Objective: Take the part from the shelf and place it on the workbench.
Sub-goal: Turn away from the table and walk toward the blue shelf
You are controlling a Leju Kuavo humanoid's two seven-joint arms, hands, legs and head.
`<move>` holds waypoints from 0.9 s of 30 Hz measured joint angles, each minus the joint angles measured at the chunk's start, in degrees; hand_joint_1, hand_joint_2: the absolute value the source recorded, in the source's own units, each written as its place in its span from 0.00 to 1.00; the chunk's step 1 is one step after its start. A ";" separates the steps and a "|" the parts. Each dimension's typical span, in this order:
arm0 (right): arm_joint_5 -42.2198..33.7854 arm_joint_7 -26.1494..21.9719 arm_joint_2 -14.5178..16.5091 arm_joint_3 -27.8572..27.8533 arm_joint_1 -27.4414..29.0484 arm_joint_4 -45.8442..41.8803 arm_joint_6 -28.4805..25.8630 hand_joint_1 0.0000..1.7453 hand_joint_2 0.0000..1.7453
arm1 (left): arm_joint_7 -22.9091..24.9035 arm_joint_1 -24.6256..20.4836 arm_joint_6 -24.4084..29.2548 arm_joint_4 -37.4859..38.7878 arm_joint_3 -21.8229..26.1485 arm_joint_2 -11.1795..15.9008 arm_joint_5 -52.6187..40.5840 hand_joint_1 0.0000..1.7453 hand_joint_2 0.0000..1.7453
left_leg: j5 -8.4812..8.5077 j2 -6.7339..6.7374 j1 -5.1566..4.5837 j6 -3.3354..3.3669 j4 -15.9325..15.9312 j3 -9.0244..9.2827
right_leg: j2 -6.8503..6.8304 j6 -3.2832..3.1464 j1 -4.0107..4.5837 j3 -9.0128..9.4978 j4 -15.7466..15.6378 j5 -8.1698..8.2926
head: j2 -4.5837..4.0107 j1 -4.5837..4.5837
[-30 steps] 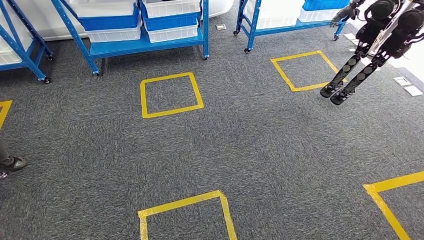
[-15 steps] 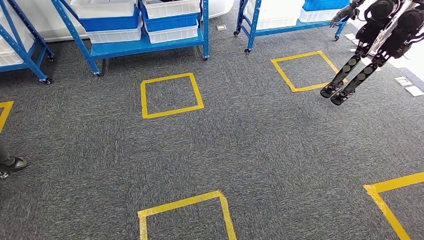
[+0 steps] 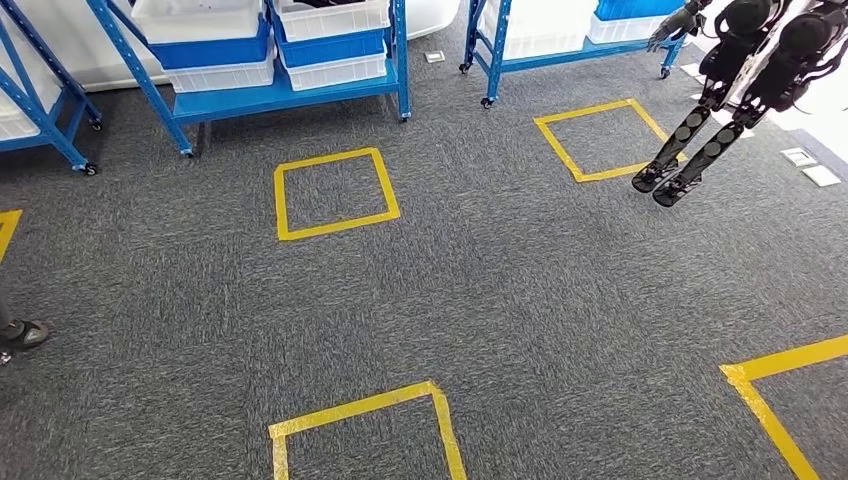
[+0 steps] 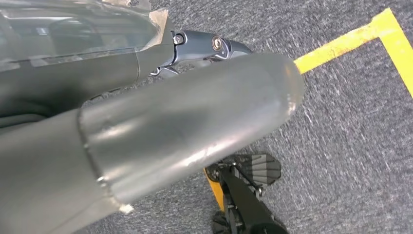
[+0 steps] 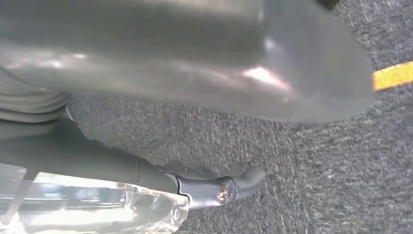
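Note:
A blue shelf (image 3: 290, 98) on wheels stands at the far side of the carpet, carrying white and blue bins (image 3: 325, 45). Dark parts lie in the top white bin (image 3: 322, 4), cut off by the picture's edge. In the left wrist view my left hand (image 4: 195, 117) hangs over the carpet, its thick grey thumb and a dark finger (image 4: 214, 46) stretched out with nothing held. My right hand (image 5: 204, 73) hangs the same way over the floor, a dark finger (image 5: 219, 190) extended and nothing in it.
A second blue shelf (image 3: 560, 52) stands at the far right. Beside it another humanoid robot (image 3: 740, 70) hangs with its feet just above the floor. Yellow tape squares (image 3: 335, 192) (image 3: 590, 140) (image 3: 360, 410) mark the grey carpet. A person's shoe (image 3: 22, 333) shows at the left edge.
The whole head view has shifted a little, with shelves and tape squares sliding left: the camera moved. Nothing on the floor has moved by itself.

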 joint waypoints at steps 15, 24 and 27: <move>0.42 -0.58 0.06 0.59 0.05 0.05 0.03 0.00 0.00 | 0.02 -0.10 0.05 -0.02 -0.37 0.22 0.34 0.00 0.00 | -0.53 3.58 -1.50 1.78 2.02 -1.14 | -2.94 -3.70 2.48 0.56 0.28 -0.36 | 0.00 -0.22; 0.52 -0.68 -0.19 1.02 0.24 0.10 0.03 0.00 0.00 | 0.00 0.00 0.07 -0.07 -0.44 0.11 0.54 0.00 0.00 | 0.96 1.14 -1.15 2.60 -0.17 -0.68 | -1.49 -2.59 1.87 -7.27 15.87 -7.06 | 0.00 0.01; 0.57 -0.68 -0.30 1.03 0.33 0.10 0.03 0.00 0.00 | 0.00 0.09 0.07 -0.07 -0.45 0.02 0.58 0.00 0.00 | 0.87 -0.10 -0.87 2.22 -0.05 -0.50 | -1.00 -0.78 0.94 -4.33 9.77 -3.54 | 0.00 0.03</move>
